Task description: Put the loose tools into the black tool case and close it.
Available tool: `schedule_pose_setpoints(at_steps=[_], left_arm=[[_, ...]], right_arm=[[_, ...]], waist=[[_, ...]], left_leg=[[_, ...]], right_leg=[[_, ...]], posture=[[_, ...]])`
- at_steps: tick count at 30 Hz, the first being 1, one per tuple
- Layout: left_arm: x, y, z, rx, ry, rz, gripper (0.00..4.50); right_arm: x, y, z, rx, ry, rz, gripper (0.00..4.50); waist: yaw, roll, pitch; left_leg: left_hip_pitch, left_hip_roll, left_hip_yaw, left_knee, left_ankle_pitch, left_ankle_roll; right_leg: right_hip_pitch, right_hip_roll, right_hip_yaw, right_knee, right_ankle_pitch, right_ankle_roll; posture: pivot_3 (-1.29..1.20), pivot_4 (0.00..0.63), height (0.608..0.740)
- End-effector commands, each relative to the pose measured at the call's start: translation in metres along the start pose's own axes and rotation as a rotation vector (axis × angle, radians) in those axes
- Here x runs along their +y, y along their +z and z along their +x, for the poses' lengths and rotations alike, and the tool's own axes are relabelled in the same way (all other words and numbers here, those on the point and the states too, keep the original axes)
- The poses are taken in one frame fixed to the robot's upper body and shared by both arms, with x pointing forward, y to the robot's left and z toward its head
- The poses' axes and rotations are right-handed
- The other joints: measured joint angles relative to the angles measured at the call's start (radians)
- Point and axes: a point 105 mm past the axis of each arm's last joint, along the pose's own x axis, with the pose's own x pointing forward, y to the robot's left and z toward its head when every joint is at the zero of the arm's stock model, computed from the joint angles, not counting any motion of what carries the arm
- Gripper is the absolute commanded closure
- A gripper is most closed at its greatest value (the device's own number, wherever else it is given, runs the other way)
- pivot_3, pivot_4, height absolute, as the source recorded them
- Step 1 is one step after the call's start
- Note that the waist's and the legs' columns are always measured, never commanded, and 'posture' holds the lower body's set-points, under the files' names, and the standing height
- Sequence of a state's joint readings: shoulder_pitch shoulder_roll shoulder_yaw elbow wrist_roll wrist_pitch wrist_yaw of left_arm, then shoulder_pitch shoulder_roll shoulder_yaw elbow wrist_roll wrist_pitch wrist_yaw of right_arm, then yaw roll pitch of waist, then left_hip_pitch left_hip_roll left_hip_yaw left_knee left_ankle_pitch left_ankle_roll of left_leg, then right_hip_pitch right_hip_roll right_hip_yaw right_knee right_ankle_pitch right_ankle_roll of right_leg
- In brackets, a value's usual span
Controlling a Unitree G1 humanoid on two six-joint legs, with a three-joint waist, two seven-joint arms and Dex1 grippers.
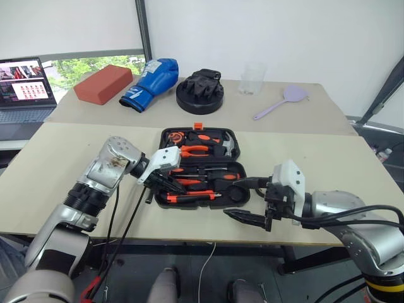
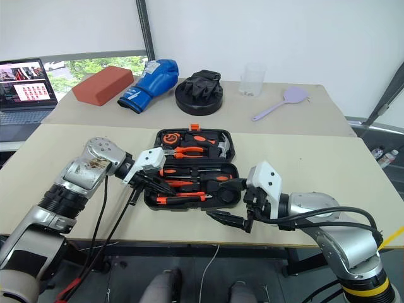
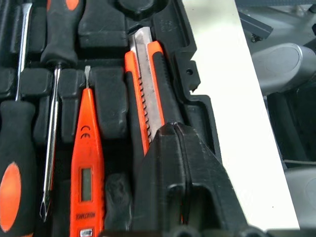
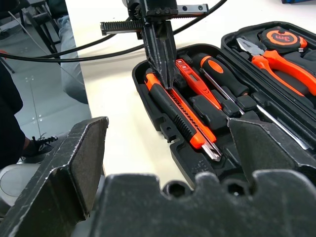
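Note:
The black tool case (image 1: 163, 136) lies open on the near table. In its front half rest the orange-black utility knife (image 3: 148, 79), the slim orange tester screwdriver (image 3: 85, 148) and two orange-and-black screwdrivers (image 3: 17, 148). My left gripper (image 4: 165, 74) is shut and points down, its tip on the rear end of the knife's handle at the case's left side. My right gripper (image 1: 230, 199) stands wide open at the case's front right corner, nothing between its fingers (image 4: 74, 163).
Pliers (image 1: 196, 150), a hammer (image 1: 228, 146) and a tape measure (image 1: 175, 136) sit in the case's far half. On the back table stand a red brick (image 1: 103, 83), a blue boxing glove (image 1: 150, 83), a black disc with gloves (image 1: 200, 91), a clear cup (image 1: 251, 79) and a purple spatula (image 1: 282, 101). A laptop (image 1: 25, 88) is at far left.

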State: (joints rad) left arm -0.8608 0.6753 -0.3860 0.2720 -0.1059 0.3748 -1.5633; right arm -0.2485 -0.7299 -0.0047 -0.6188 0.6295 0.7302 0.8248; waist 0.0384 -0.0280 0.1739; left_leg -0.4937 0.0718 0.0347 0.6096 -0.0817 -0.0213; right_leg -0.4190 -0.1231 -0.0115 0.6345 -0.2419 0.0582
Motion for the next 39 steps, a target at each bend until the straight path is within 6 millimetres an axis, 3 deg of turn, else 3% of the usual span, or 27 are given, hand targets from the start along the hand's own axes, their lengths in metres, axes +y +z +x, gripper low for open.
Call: schedule_pose_setpoints(at_steps=[1, 4, 8, 10, 16, 19, 23, 29, 33, 38, 39], left_arm=[[-0.006, -0.010, 0.010, 0.118, -0.023, 0.089, 4.41], [-0.013, -0.023, 0.017, 0.170, -0.062, 0.115, 4.41], [-0.003, -0.030, 0.021, 0.195, 0.001, 0.139, 4.41], [0.001, -0.025, 0.019, 0.165, 0.019, 0.128, 4.41], [0.016, 0.024, -0.017, -0.147, 0.155, 0.051, 4.41], [0.017, 0.036, -0.037, -0.266, 0.252, 0.038, 3.70], [-0.001, 0.042, -0.054, -0.374, 0.253, 0.003, 2.22], [-0.013, 0.056, -0.057, -0.445, 0.286, 0.031, 0.08], [-0.023, 0.062, -0.056, -0.451, 0.247, 0.036, 0.02], [-0.034, 0.058, -0.050, -0.389, 0.216, 0.039, 0.02], [-0.034, 0.057, -0.050, -0.383, 0.220, 0.045, 0.00]], right_arm=[[0.002, 0.006, -0.002, -0.014, -0.009, -0.035, 0.00], [0.002, 0.006, -0.002, -0.017, -0.016, -0.030, 0.00], [0.001, 0.005, -0.002, -0.020, -0.027, -0.023, 0.00], [0.001, 0.006, -0.002, -0.021, -0.030, -0.022, 0.00], [-0.004, 0.000, -0.014, 0.016, -0.084, -0.002, 0.00], [-0.016, -0.011, -0.030, 0.073, -0.159, 0.025, 0.00], [-0.037, -0.026, -0.050, 0.147, -0.243, 0.032, 0.00], [-0.065, -0.048, -0.050, 0.216, -0.287, 0.059, 0.00], [-0.082, -0.065, -0.041, 0.269, -0.302, 0.050, 0.00], [-0.087, -0.083, -0.030, 0.324, -0.265, 0.064, 0.00], [-0.090, -0.091, -0.029, 0.354, -0.283, 0.079, 0.24]], waist=[[0.001, 0.000, 0.000], [0.000, 0.000, 0.000], [0.001, 0.001, -0.002], [0.002, 0.003, -0.004], [0.004, 0.004, -0.004], [0.002, 0.004, -0.004], [-0.003, 0.004, -0.004], [-0.013, 0.003, -0.004], [-0.015, 0.004, -0.004], [-0.022, 0.004, -0.004], [-0.022, 0.004, -0.004]], left_leg=[[0.000, 0.000, 0.000, 0.000, 0.000, 0.000], [0.001, 0.000, 0.000, 0.000, 0.000, 0.000], [0.002, 0.000, 0.000, 0.000, 0.000, 0.000], [0.002, 0.000, 0.000, 0.000, 0.000, 0.000], [0.001, 0.000, 0.000, 0.001, -0.002, -0.004], [0.000, 0.000, 0.000, 0.002, -0.001, -0.003], [0.001, 0.000, 0.000, 0.001, 0.003, 0.003], [0.001, 0.000, 0.000, 0.001, 0.003, 0.004], [0.002, 0.000, 0.000, 0.001, 0.000, -0.001], [0.001, -0.001, 0.000, 0.000, 0.003, 0.004], [0.001, -0.001, 0.000, 0.000, 0.003, 0.004]], right_leg=[[0.000, 0.000, 0.000, 0.000, 0.000, 0.000], [0.001, 0.000, 0.000, 0.000, 0.001, -0.002], [0.002, 0.000, 0.000, 0.000, 0.001, -0.002], [0.003, 0.000, 0.000, 0.000, 0.001, -0.002], [0.000, 0.000, -0.001, -0.001, 0.004, 0.001], [0.001, 0.000, 0.000, -0.002, 0.005, 0.002], [0.005, 0.000, 0.000, -0.003, 0.005, 0.003], [0.004, 0.000, 0.000, -0.002, 0.005, 0.003], [0.004, 0.000, 0.000, -0.003, 0.005, 0.004], [0.004, 0.000, 0.001, -0.003, 0.006, 0.006], [0.004, 0.000, 0.001, -0.003, 0.007, 0.007]], posture=[[0.00, 0.150, 0.735], [0.00, 0.150, 0.735], [0.00, 0.150, 0.735], [0.00, 0.150, 0.735], [0.00, 0.150, 0.735], [0.00, 0.150, 0.735], [0.00, 0.150, 0.735], [0.00, 0.150, 0.735], [0.00, 0.150, 0.735], [0.00, 0.150, 0.735], [0.00, 0.150, 0.735]])
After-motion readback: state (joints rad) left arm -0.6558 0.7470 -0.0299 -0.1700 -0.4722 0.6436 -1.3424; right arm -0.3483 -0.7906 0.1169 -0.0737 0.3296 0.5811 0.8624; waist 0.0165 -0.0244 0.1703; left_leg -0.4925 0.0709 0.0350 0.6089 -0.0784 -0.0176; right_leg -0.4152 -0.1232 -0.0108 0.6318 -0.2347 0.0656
